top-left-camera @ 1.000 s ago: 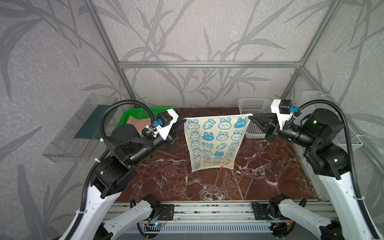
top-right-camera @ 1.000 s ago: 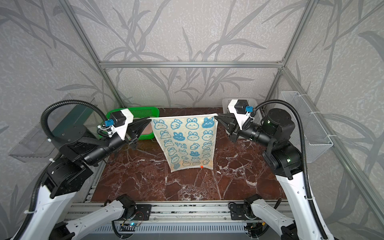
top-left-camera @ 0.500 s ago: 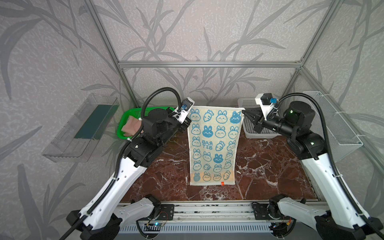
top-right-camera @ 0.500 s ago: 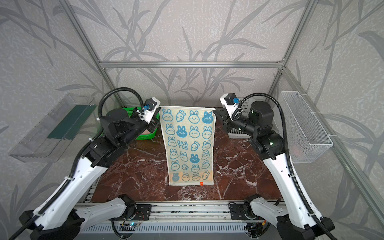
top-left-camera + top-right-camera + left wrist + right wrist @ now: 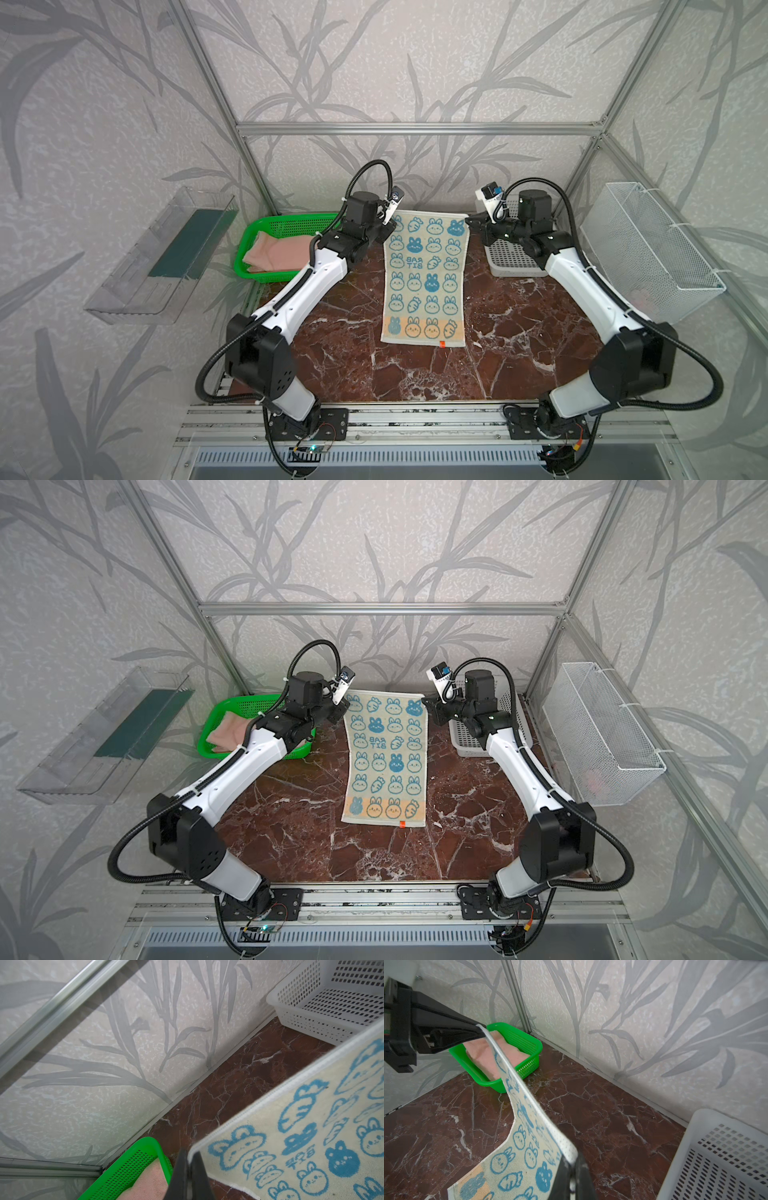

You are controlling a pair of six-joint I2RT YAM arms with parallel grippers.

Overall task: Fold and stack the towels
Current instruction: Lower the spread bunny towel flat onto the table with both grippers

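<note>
A cream towel [image 5: 424,286] [image 5: 386,766] with blue rabbit faces, "RAB BIT" letters and an orange band lies lengthwise on the marble table in both top views. Its near end rests flat. Its far edge is lifted and stretched between my grippers. My left gripper [image 5: 394,224] [image 5: 189,1159] is shut on the far left corner. My right gripper [image 5: 468,221] [image 5: 572,1164] is shut on the far right corner. A folded pink towel [image 5: 278,255] [image 5: 481,1051] sits in the green basket [image 5: 286,217].
A white perforated basket [image 5: 511,262] [image 5: 716,1157] stands at the back right, under my right arm. A wire basket [image 5: 648,249] hangs on the right wall. A clear shelf [image 5: 166,257] on the left wall holds a dark green sheet. The back wall is close behind the towel.
The towel hung in the air between the grippers. Both arms have since reached toward the back wall and lowered it, so most of it now lies on the table.
</note>
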